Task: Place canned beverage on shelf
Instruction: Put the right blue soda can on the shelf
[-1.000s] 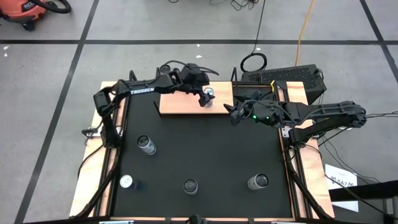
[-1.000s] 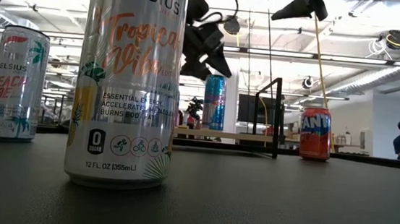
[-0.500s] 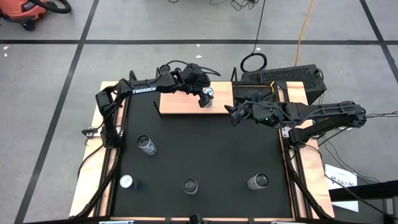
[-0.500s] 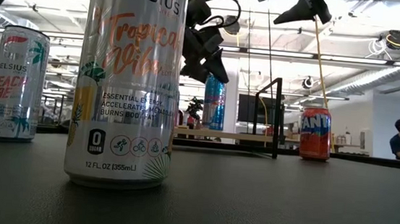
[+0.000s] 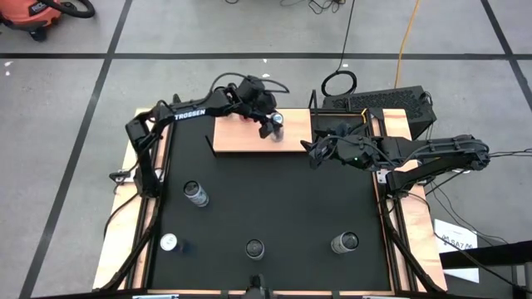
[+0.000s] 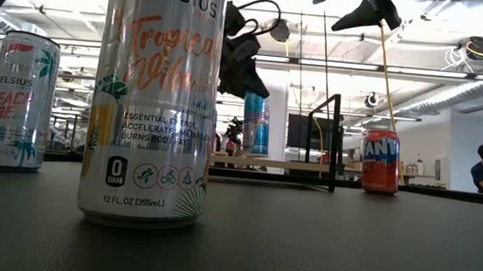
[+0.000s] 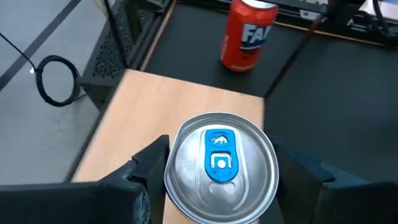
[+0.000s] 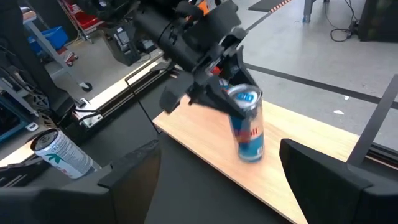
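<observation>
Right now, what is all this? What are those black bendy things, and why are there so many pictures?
The black bendy things are two robot arms, each ending in a two-finger claw called a gripper. One picture looks straight down from above. One looks across from table height, so the nearest Celsius can seems huge. The other two pictures come from cameras on the arms' wrists.

On the table lie a black mat and a wooden shelf. The left gripper is around the top of a blue and silver can on the shelf. It is gripping the can. The right gripper waits nearby, open and empty. Five more cans stand on the mat, one of them an orange Fanta can.
</observation>
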### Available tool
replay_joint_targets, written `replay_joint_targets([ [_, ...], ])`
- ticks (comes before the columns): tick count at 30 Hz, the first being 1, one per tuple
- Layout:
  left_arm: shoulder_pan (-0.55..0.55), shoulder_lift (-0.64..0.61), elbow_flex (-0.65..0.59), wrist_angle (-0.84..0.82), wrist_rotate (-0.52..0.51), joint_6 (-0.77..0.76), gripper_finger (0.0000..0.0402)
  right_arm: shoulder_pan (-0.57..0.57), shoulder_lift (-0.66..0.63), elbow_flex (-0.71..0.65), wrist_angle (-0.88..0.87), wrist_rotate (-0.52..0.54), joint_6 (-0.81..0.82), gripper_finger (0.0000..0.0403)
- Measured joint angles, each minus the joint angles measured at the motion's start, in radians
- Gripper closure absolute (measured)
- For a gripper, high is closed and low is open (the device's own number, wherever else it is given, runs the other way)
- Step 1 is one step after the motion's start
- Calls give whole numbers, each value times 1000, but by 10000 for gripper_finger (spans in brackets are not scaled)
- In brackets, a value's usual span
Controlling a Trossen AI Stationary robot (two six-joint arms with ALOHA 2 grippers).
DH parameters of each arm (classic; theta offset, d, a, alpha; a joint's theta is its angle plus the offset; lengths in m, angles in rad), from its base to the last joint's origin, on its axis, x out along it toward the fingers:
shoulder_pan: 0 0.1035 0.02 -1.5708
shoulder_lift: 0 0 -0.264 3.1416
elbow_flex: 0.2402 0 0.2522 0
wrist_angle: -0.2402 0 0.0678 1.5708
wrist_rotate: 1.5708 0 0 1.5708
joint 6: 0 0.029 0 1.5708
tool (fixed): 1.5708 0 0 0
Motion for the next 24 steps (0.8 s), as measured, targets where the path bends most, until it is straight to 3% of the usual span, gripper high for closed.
replay_joint_targets([
  [12, 144, -2, 90, -42, 53, 161, 175, 0, 0, 0, -8, 30, 0, 89],
  [24, 167, 48, 92, -68, 65, 223, 174, -7, 0, 0, -7, 31, 12, 89],
])
